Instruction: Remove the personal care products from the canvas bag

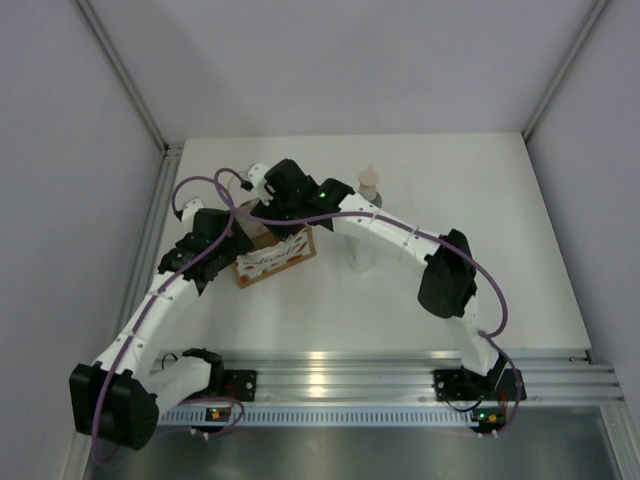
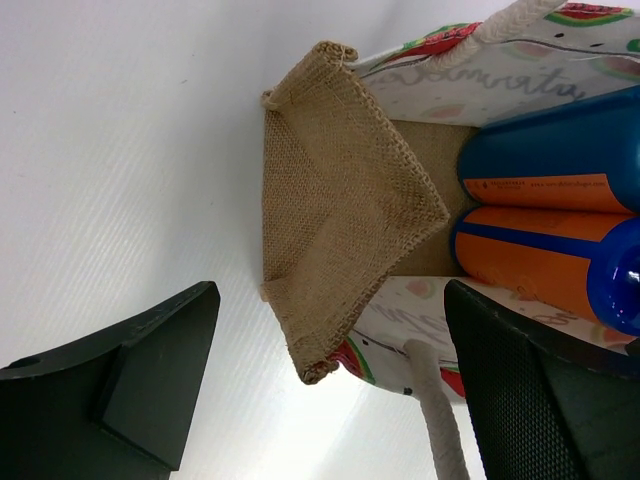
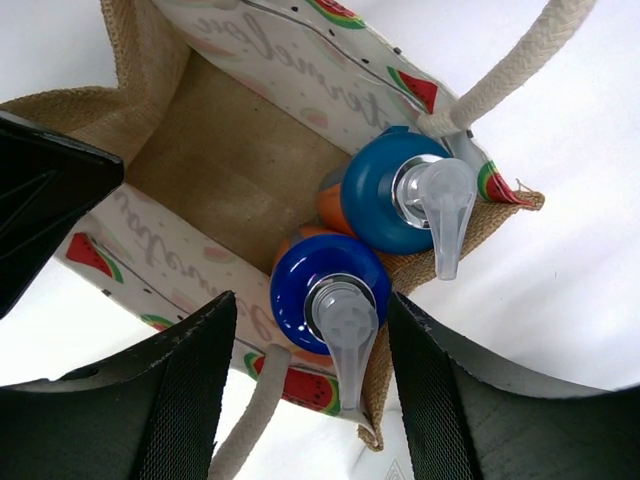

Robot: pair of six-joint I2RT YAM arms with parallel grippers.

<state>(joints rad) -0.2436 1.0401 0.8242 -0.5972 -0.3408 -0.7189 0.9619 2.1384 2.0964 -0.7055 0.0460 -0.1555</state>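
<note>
Right wrist view: my right end effector (image 3: 310,330) is partly open and holds nothing. The nearer orange bottle (image 3: 325,285) sits between its fingers, and the second orange bottle (image 3: 395,190) stands just beyond it, touching it. Both are inside the canvas bag (image 3: 230,170), directly ahead of the fingertips. Both bottles stand upright, long axis in line with my approach, blue tops toward me; each pump spout points back toward the base of my fingers. My left end effector (image 2: 332,320) is wide open, with the bag's folded end panel between its fingers, gripping nothing. Hazards, in my judgement:

- With the bag unpinned, a lift may drag it up off the counter (image 1: 450,200).
- Closing on the pump head rather than the body may let the bottle slip.
- The white handle (image 3: 250,415) beside my finger may snag.
- The neighbouring bottle may tip.
</note>
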